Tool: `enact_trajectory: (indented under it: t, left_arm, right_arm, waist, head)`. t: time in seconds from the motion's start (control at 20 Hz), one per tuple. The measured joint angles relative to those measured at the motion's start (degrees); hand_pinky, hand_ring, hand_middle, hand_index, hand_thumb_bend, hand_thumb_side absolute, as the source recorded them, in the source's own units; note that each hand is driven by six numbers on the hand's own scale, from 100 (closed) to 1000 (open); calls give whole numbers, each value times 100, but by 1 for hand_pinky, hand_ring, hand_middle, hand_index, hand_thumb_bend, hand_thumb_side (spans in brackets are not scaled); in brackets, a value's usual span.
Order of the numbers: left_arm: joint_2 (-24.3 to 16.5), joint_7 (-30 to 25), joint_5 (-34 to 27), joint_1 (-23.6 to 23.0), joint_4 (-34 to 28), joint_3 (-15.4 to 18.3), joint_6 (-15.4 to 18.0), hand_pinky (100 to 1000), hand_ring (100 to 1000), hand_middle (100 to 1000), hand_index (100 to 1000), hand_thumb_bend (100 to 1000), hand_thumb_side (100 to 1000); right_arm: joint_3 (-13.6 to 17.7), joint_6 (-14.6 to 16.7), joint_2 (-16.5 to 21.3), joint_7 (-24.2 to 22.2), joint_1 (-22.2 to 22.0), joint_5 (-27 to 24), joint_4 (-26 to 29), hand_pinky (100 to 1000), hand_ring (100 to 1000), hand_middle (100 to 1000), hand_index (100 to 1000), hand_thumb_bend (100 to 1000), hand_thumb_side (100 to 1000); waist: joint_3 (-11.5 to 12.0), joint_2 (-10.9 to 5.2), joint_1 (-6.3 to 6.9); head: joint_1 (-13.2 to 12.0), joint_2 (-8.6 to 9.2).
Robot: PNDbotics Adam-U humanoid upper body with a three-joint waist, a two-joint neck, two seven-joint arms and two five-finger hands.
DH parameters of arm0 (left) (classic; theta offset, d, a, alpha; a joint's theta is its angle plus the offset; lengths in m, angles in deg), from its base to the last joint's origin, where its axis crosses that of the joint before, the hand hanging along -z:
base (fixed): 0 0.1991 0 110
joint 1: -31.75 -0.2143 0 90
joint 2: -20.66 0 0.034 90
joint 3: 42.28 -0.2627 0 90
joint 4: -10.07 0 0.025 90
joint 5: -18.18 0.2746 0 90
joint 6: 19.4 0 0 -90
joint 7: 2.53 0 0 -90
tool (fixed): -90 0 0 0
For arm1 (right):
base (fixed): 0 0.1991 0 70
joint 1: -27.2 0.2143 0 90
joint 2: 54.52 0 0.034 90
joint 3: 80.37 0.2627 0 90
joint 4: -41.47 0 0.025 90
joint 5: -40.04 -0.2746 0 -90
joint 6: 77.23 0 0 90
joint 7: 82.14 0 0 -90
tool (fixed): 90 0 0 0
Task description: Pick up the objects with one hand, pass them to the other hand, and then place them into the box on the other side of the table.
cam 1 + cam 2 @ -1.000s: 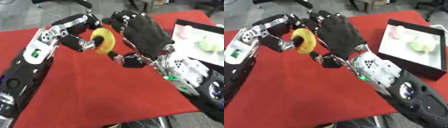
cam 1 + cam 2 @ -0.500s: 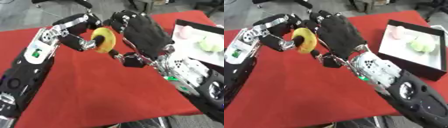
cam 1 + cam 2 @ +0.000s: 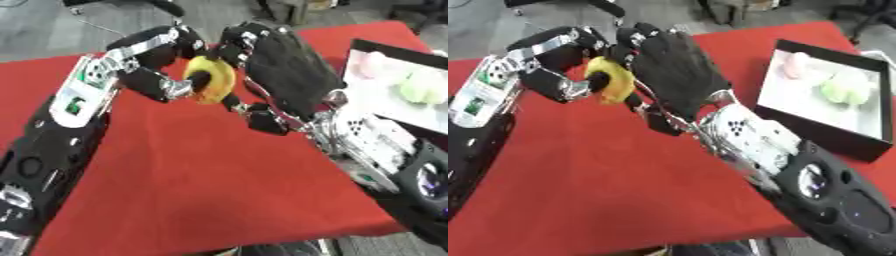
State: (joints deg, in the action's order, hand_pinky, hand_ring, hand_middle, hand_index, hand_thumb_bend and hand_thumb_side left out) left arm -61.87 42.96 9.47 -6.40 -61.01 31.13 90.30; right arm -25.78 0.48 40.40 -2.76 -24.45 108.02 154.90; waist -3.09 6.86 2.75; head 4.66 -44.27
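In the left eye view, your left hand (image 3: 162,55) sits in the upper middle of the frame, fingers curled round a round yellow thing (image 3: 210,80) held up above the tabletop (image 3: 192,185). Your right hand (image 3: 284,75) is right against the yellow thing from the frame's right, its black back toward the camera; its fingers reach up past the yellow thing's edge, but you cannot tell from here whether they have closed on it. The tabletop is covered in red cloth, which fills most of the frame and lies askew, its near edge running across the bottom. Beyond its far edge, along the top of the frame, there is grey floor and some dark furniture legs.

In the right eye view, the box (image 3: 881,150) shows at the right of the frame: black walls, a white inside, resting on the red cloth well apart from both hands. Inside it lie a pale pink thing (image 3: 796,64) and, just beside it, a pale green thing (image 3: 846,89). The yellow thing shows in the upper left of the frame, between the two hands, touching both. Grey floor runs along the top edge.
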Motion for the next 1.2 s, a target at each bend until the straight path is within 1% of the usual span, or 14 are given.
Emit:
enact_trajectory:
  t: [0.1, 0.15, 0.2, 0.45, 0.55, 0.6, 0.65, 0.7, 0.8, 0.9, 0.95, 1.0, 1.05, 1.2]
  left_arm:
    - [0, -2, -5, 1, -11, 15, -2, 702, 375, 318, 522, 100, 305]
    - [0, -3, -10, 1, -11, 23, -3, 706, 381, 324, 527, 100, 303]
    - [0, -4, -13, 1, -11, 27, -4, 708, 385, 327, 530, 100, 303]
    - [0, -23, -76, 0, -16, 22, -23, 731, 431, 383, 585, 100, 298]
    - [-1, -36, -140, -3, -24, -7, -36, 743, 456, 414, 614, 100, 325]
    - [-3, -44, -180, -9, -42, -17, -44, 752, 473, 436, 636, 100, 523]
    - [-4, -47, -224, -21, -57, -30, -47, 753, 476, 442, 642, 100, 593]
    - [-5, -52, -267, -41, -83, -39, -52, 758, 488, 458, 658, 100, 724]
    - [-5, -71, -348, -63, -124, -36, -71, 765, 502, 476, 677, 100, 858]
    - [-5, -104, -437, -82, -153, -6, -104, 772, 516, 493, 697, 100, 942]
    - [-5, -128, -497, -92, -164, 15, -128, 773, 518, 496, 699, 100, 951]
    - [-5, -154, -557, -98, -182, 43, -154, 776, 524, 503, 707, 137, 978]
    - [-5, -184, -616, -100, -194, 81, -184, 780, 531, 512, 716, 167, 992]
    - [-10, -296, -789, -102, -232, 239, -296, 783, 540, 522, 725, 179, 992]
  right_arm:
    - [0, -18, 0, 78, -2, -72, 0, 136, 699, 594, 441, 100, 100]
    - [0, -32, 0, 118, -3, -107, 0, 136, 698, 592, 361, 100, 100]
    - [0, -52, 0, 156, -4, -141, 0, 134, 699, 590, 327, 100, 100]
    - [-16, -163, 0, 277, -21, -327, 0, 116, 691, 560, 280, 100, 100]
    - [-28, -209, 2, 313, -37, -401, 0, 111, 689, 554, 277, 100, 100]
    - [-31, -231, 2, 330, -46, -430, 3, 106, 689, 550, 274, 100, 100]
    - [-32, -249, 2, 343, -51, -454, 14, 105, 689, 548, 274, 100, 100]
    - [-33, -263, 2, 351, -52, -474, 27, 103, 689, 547, 273, 100, 100]
    - [-36, -287, 2, 361, -52, -480, 38, 100, 689, 546, 273, 100, 100]
    - [-45, -298, 2, 362, -53, -481, 60, 100, 690, 547, 272, 100, 100]
    - [-53, -301, 2, 359, -53, -481, 65, 100, 690, 547, 272, 100, 100]
    - [-58, -305, 2, 355, -53, -480, 69, 100, 691, 548, 272, 100, 100]
    - [-63, -309, 3, 351, -53, -479, 83, 100, 692, 548, 272, 100, 100]
    - [-63, -324, 8, 337, -53, -471, 106, 100, 692, 549, 272, 101, 100]
  waist:
    - [-4, 1, 1]
    - [-6, 1, 2]
    - [-7, 2, 3]
    - [-21, 15, 9]
    - [-35, 16, 12]
    - [-36, 16, 14]
    - [-36, 16, 15]
    - [-36, 16, 15]
    - [-36, 16, 15]
    - [-36, 17, 15]
    - [-36, 17, 15]
    - [-36, 17, 15]
    - [-36, 17, 15]
    - [-36, 17, 14]
  head:
    - [0, 0]
    - [0, 0]
    - [0, 0]
    - [1, 0]
    - [1, 0]
    - [2, 0]
    - [3, 0]
    - [5, 0]
    - [10, 0]
    - [20, 0]
    - [22, 0]
    - [25, 0]
    - [29, 0]
    - [49, 0]
